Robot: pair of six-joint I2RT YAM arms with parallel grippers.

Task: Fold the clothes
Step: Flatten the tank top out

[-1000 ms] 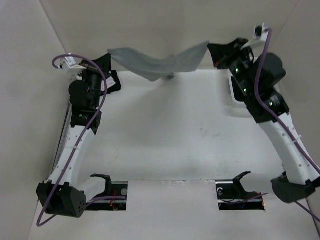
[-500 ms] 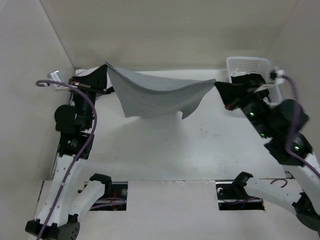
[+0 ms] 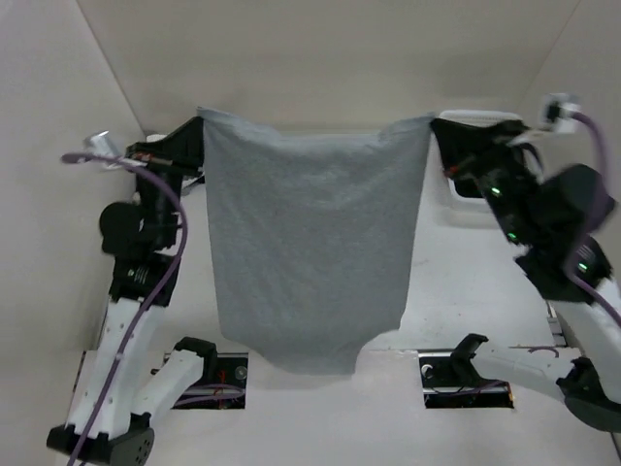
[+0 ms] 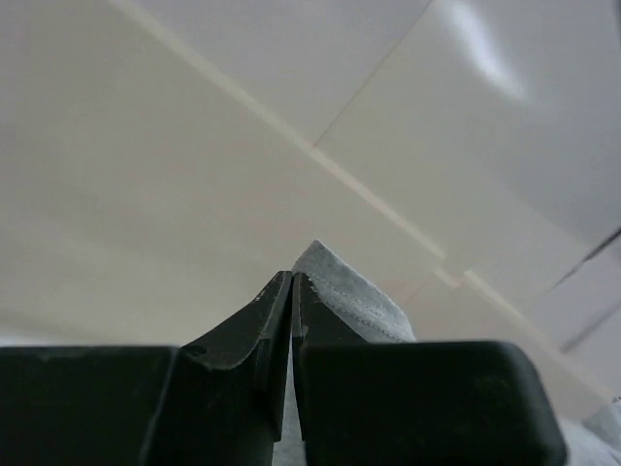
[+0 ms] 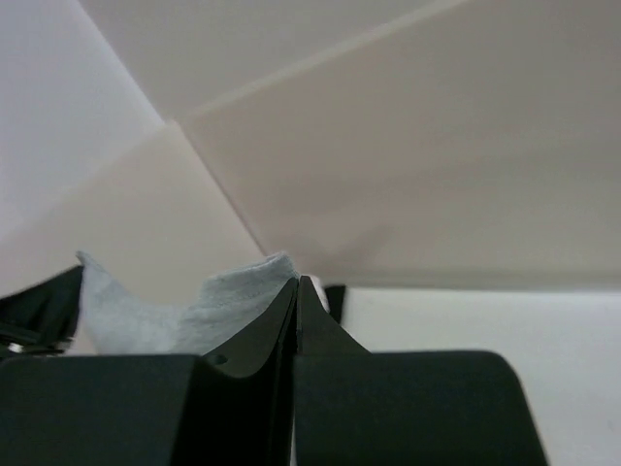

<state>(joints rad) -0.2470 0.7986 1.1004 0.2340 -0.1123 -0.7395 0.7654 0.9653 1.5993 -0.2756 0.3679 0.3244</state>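
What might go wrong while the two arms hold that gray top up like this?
The left gripper and the right gripper each pinch only a small corner of the gray top, so it may slip free. Its lower edge looks close to the black bracket and might snag there.

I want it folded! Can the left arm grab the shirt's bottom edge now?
Probably not. The left gripper is shut on a top corner of the gray top, holding it up; the bottom edge hangs well away from it.
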